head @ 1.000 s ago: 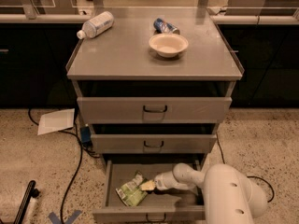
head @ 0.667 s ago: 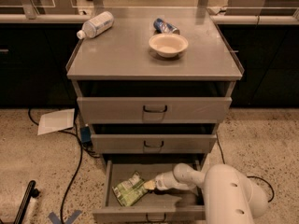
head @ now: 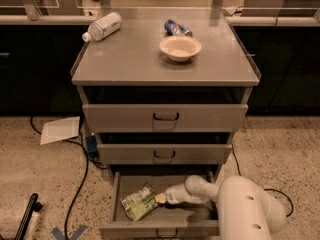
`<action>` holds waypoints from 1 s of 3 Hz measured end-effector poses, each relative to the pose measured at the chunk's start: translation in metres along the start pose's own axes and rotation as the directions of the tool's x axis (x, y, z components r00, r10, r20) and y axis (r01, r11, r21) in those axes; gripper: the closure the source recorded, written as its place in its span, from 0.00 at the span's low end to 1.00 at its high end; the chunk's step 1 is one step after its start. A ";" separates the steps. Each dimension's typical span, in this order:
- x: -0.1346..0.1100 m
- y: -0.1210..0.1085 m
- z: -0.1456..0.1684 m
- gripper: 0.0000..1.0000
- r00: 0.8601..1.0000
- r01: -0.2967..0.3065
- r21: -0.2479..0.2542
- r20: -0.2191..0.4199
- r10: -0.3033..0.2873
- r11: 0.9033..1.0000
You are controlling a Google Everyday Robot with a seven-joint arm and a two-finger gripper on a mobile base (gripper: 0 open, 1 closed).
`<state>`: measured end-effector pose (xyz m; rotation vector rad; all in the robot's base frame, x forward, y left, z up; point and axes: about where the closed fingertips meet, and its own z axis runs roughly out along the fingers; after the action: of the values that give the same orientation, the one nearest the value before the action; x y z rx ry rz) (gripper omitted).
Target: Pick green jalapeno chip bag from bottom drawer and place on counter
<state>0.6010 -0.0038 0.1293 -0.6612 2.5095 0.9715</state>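
The green jalapeno chip bag (head: 139, 202) lies flat in the left half of the open bottom drawer (head: 150, 229). My gripper (head: 161, 198) reaches into that drawer from the right, its tip at the bag's right edge. My white arm (head: 240, 209) fills the lower right of the view and hides the drawer's right part. The grey counter (head: 125, 59) tops the cabinet above the three drawers.
On the counter stand a pale bowl (head: 180, 47), a lying white bottle (head: 102, 27) and a small blue and silver can (head: 177, 28). The two upper drawers (head: 165, 117) stick out a little. Cables and a sheet of paper (head: 60, 130) lie on the floor to the left.
The chip bag has shifted slightly in the drawer as my gripper stays at its right edge; the arm has barely moved.
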 end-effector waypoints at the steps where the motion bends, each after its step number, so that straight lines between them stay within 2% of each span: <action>1: -0.002 0.005 0.000 1.00 1.000 -0.009 -0.037 0.004 0.009 0.999; 2: -0.012 0.015 -0.021 1.00 0.999 -0.024 -0.102 0.025 0.026 0.995; 3: -0.034 0.023 -0.076 1.00 0.991 -0.024 -0.108 0.131 0.038 0.994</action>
<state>0.6033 -0.0319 0.2105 -0.5698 2.3715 1.1290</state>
